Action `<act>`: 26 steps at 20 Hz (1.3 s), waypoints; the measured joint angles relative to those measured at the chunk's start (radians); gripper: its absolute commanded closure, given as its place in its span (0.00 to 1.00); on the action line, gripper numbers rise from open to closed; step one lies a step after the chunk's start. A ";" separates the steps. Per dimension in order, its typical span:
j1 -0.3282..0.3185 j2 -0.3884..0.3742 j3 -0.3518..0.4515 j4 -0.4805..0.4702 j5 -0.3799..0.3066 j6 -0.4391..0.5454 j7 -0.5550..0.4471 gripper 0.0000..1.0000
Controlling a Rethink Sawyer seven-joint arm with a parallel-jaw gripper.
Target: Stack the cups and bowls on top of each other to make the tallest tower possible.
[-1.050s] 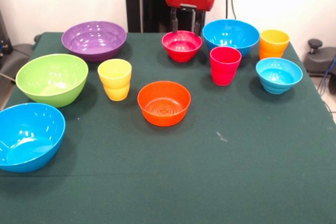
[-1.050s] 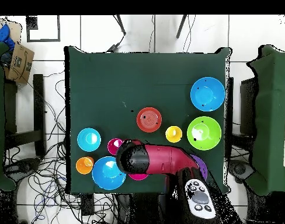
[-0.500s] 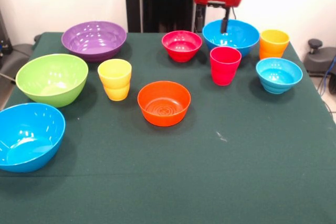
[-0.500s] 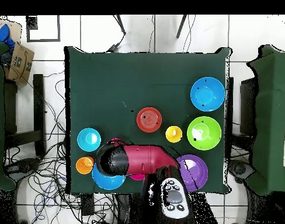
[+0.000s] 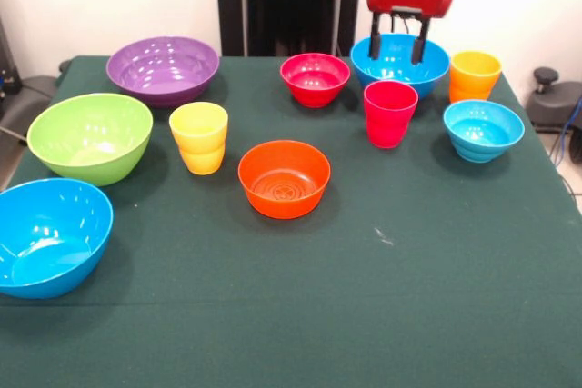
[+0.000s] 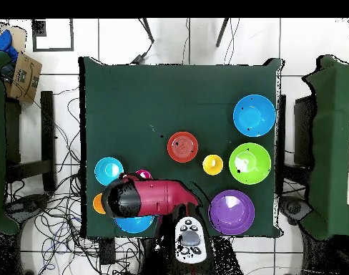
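Observation:
My gripper (image 5: 397, 48) hangs open and empty over the far blue bowl (image 5: 400, 64). In front of that bowl stands the red-pink cup (image 5: 389, 113), with the orange cup (image 5: 474, 75) and the light blue bowl (image 5: 482, 130) to its right. The small red bowl (image 5: 315, 78) is left of the gripper. The orange bowl (image 5: 284, 178) and yellow cup (image 5: 199, 137) sit mid-table. Every cup and bowl stands alone, and no tower is in view. From overhead the arm (image 6: 145, 198) hides the gripper and most of that blue bowl (image 6: 134, 223).
The purple bowl (image 5: 164, 68), lime green bowl (image 5: 89, 136) and a second large blue bowl (image 5: 50, 235) line the left side of the green table (image 5: 409, 297). Cables and a cardboard box (image 6: 21, 77) lie on the floor around it.
The gripper has moved from above the red bowl, rightward in the front view, to above the far blue bowl. In the overhead view the arm has swung left and uncovered the purple bowl.

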 measured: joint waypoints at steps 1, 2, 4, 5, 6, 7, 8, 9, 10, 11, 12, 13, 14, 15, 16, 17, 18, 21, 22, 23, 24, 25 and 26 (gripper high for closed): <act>0.003 0.005 -0.002 0.000 0.001 -0.009 0.005 0.00; 0.011 0.020 -0.008 0.000 0.002 -0.039 0.019 0.00; 0.013 0.028 -0.013 0.000 0.003 -0.053 0.025 0.00; 0.016 0.037 -0.017 0.000 0.003 -0.067 0.031 0.00; 0.017 0.047 -0.023 0.000 0.003 -0.082 0.037 0.00; 0.018 0.061 -0.030 0.000 0.003 -0.103 0.042 0.00; 0.018 0.066 -0.033 0.000 0.003 -0.110 0.043 0.00; 0.018 0.072 -0.035 -0.001 0.003 -0.117 0.045 0.00; 0.018 0.079 -0.039 -0.001 0.003 -0.125 0.046 0.00; 0.019 0.095 -0.045 -0.001 0.003 -0.138 0.048 0.00; 0.020 0.101 -0.047 -0.001 0.003 -0.141 0.048 0.00; 0.021 0.109 -0.051 -0.001 0.003 -0.141 0.048 0.00; 0.024 0.115 -0.054 -0.002 0.004 -0.141 0.048 0.00; 0.027 0.122 -0.058 -0.003 0.006 -0.141 0.048 0.00; 0.031 0.127 -0.060 -0.003 0.007 -0.141 0.048 0.00; 0.033 0.129 -0.061 -0.004 0.008 -0.141 0.048 0.00; 0.037 0.135 -0.063 -0.005 0.011 -0.141 0.048 0.00; 0.060 0.155 -0.072 -0.009 0.029 -0.141 0.050 0.00; 0.065 0.158 -0.075 -0.009 0.034 -0.141 0.051 0.00; 0.072 0.162 -0.078 -0.010 0.039 -0.141 0.052 0.00; 0.078 0.167 -0.082 -0.010 0.043 -0.141 0.053 0.00; 0.085 0.171 -0.085 -0.011 0.048 -0.141 0.054 0.00; 0.092 0.174 -0.090 -0.011 0.052 -0.141 0.055 0.00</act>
